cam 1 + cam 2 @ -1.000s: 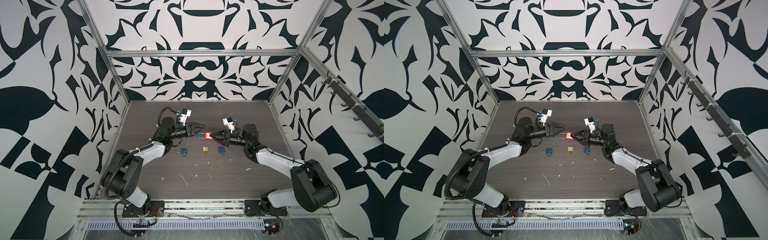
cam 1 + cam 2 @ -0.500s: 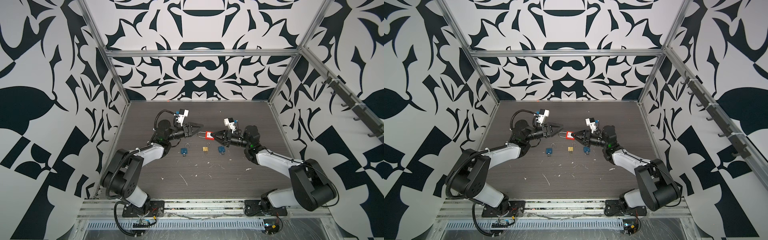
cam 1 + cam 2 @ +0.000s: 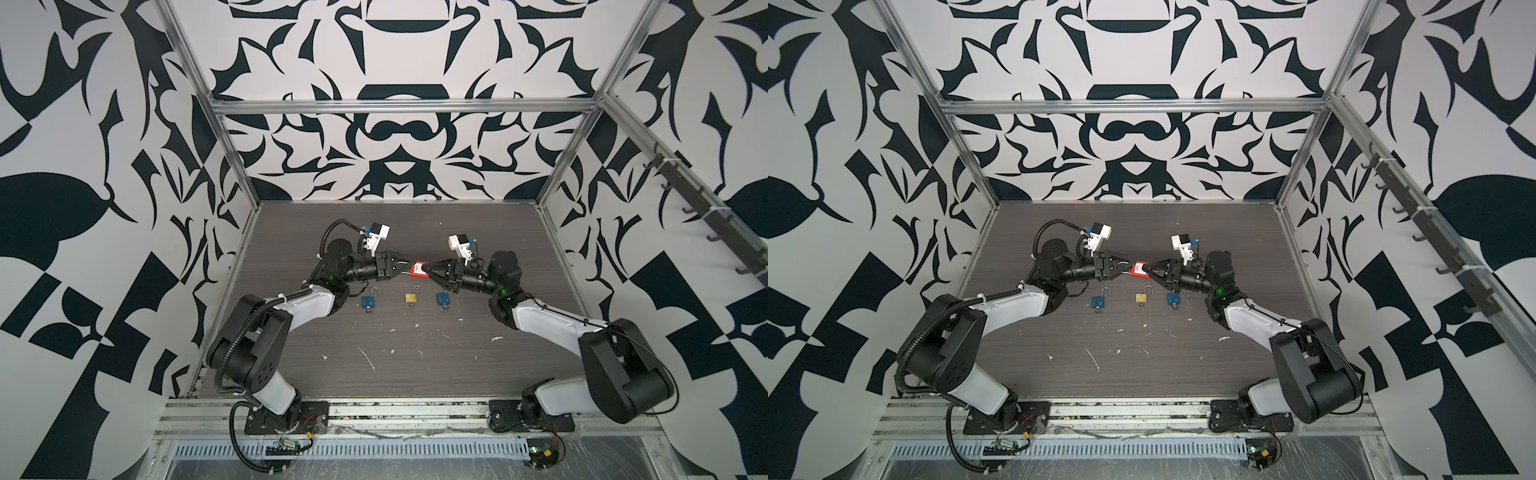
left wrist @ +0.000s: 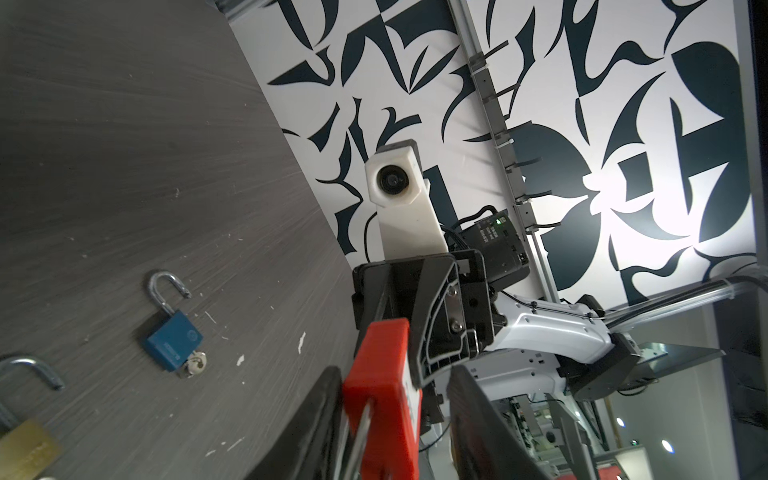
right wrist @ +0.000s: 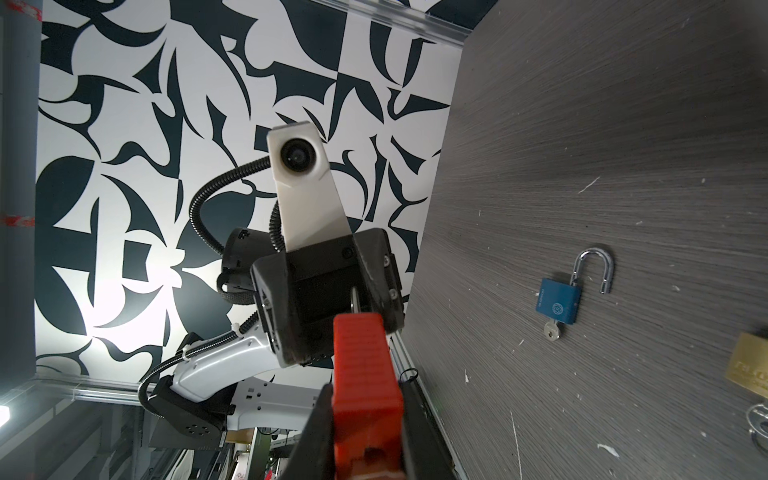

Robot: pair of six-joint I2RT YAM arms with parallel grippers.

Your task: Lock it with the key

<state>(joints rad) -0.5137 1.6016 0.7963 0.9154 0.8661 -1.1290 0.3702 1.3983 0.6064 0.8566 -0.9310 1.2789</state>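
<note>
A red padlock hangs in mid-air over the middle of the table, lying level between the two arms. My right gripper is shut on its body, one finger flat on each side. The lock's silver shackle points toward my left gripper. The left jaws straddle the shackle end; one finger lies against the lock and a gap shows at the other. No key shows on the red lock.
On the dark wood table below lie three open padlocks in a row: a blue one, a brass one and another blue one. Small silver keys stick out of both blue ones. White flecks dot the front.
My left gripper has moved right onto the shackle end of the red padlock and its jaws have narrowed. The right gripper and the lock have stayed put.
</note>
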